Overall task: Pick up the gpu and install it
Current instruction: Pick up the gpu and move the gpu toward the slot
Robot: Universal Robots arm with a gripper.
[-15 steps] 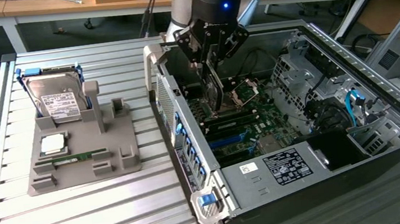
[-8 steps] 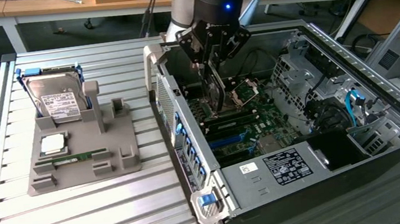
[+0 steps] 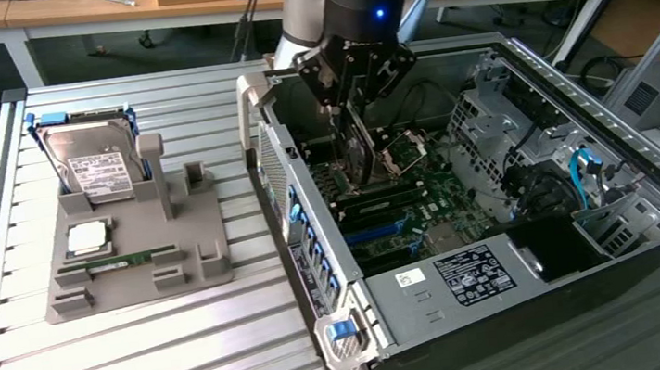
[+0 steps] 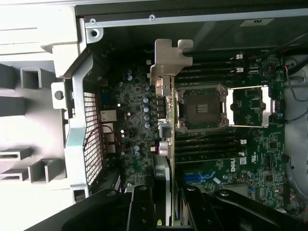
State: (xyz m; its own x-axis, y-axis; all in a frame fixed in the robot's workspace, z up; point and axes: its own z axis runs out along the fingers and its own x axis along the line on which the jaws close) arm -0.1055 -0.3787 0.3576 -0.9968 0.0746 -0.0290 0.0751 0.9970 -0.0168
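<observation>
The gpu (image 4: 166,91) is a thin dark card seen edge-on in the wrist view, with its silver metal bracket (image 4: 169,60) at the far end. My gripper (image 4: 167,211) is shut on the card's near end, one black finger (image 4: 143,207) on each side. In the exterior view the gripper (image 3: 354,112) hangs inside the open computer case (image 3: 626,161) with the gpu (image 3: 364,158) held upright, its lower edge close above the motherboard (image 3: 432,201). Whether the card touches a slot cannot be told.
A grey holder (image 3: 196,265) stands on the slatted table at the exterior view's left, carrying a hard drive (image 3: 97,165), a processor (image 3: 87,236) and a memory stick (image 3: 115,263). An open processor socket (image 4: 199,108) lies beside the card. The case walls close in around the arm.
</observation>
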